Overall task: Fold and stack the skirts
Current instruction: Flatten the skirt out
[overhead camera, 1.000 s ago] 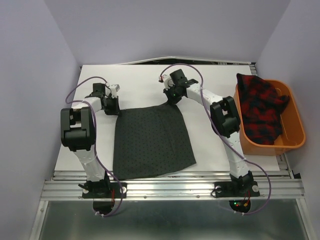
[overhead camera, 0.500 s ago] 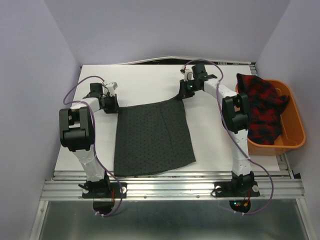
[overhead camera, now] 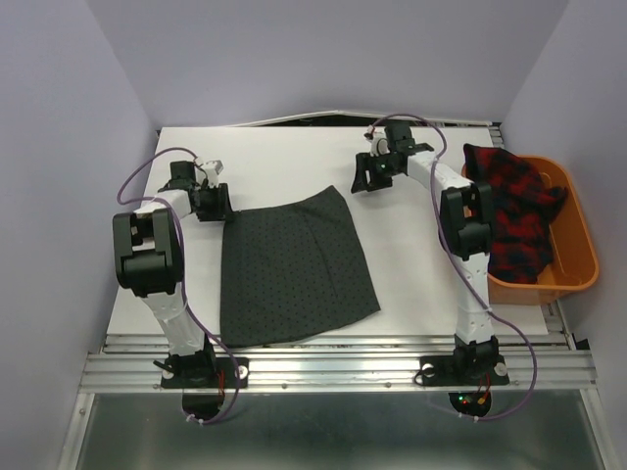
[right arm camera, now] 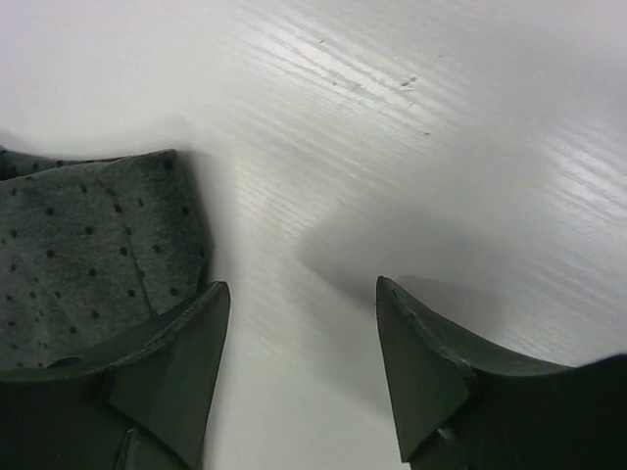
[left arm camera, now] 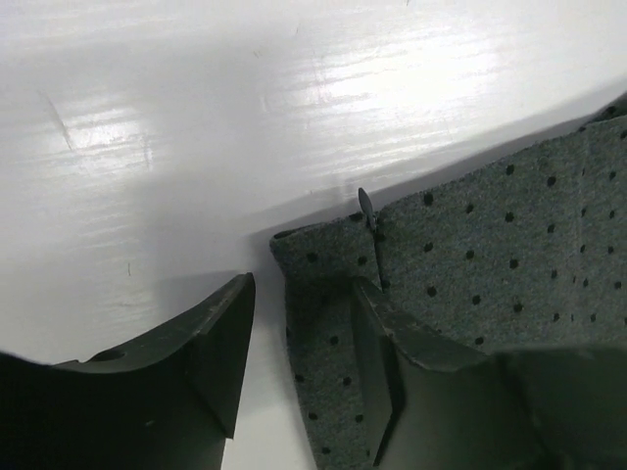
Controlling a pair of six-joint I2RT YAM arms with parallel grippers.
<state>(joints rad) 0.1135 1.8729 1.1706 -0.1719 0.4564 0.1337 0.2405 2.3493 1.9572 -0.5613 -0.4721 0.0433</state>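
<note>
Charcoal cloth with fine dots, the grey skirt [overhead camera: 294,269] lies flat on the white table [overhead camera: 284,157], its wider hem toward the near edge and its narrower end away. I judge its length to run near to far, skewed a little so the far right corner sits farther back than the far left one. It looks thin, limp and light. It should drape and crease readily and slide on the smooth board, so the corners and hem edges are the places to pinch, two at once to keep it from bunching.

At the far left corner the left gripper [left arm camera: 304,294] stands with jaws apart, one finger on bare table and the other resting on the cloth. The corner lies between them, unpinched. The right gripper [right arm camera: 299,294] is spread wide over bare table, just beside the far right corner, holding nothing. Farther right, the plaid skirt [overhead camera: 509,220] lies heaped in the orange basket [overhead camera: 580,264], draped over its far-left rim.
</note>
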